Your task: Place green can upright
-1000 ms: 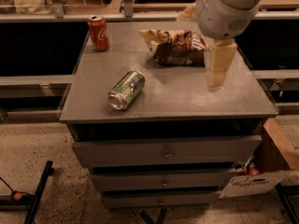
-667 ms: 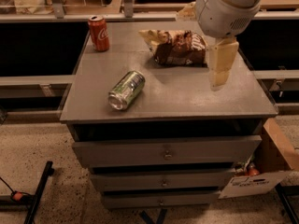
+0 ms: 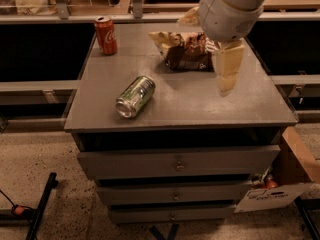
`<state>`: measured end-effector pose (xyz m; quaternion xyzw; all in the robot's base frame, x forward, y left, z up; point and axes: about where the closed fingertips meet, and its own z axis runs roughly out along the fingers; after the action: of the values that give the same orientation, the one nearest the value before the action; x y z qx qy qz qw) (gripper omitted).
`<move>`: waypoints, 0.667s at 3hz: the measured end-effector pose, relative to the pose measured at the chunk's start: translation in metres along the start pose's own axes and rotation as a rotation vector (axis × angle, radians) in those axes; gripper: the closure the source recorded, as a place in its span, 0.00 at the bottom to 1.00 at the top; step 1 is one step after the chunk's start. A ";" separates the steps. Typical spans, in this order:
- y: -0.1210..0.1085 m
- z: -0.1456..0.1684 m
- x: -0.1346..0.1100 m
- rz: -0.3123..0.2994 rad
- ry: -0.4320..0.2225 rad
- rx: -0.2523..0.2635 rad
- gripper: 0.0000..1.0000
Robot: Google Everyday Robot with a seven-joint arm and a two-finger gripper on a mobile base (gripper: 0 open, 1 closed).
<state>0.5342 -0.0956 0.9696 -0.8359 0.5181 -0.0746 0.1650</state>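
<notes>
The green can (image 3: pixel 135 96) lies on its side on the grey cabinet top (image 3: pixel 190 104), left of centre near the front edge, its silver end facing the front left. My gripper (image 3: pixel 227 84) hangs from the white arm above the right part of the top, well to the right of the can and not touching it. It holds nothing that I can see.
An orange-red soda can (image 3: pixel 106 34) stands upright at the back left corner. A brown chip bag (image 3: pixel 186 50) lies at the back, partly behind my arm. Drawers sit below the top. A cardboard box (image 3: pixel 295 176) stands on the floor at the right.
The arm and gripper have shifted very slightly; the green can has not moved.
</notes>
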 end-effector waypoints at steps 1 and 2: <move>-0.017 0.031 -0.013 -0.165 -0.031 -0.059 0.00; -0.029 0.058 -0.032 -0.330 -0.048 -0.108 0.00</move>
<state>0.5611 -0.0439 0.9270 -0.9189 0.3730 -0.0525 0.1177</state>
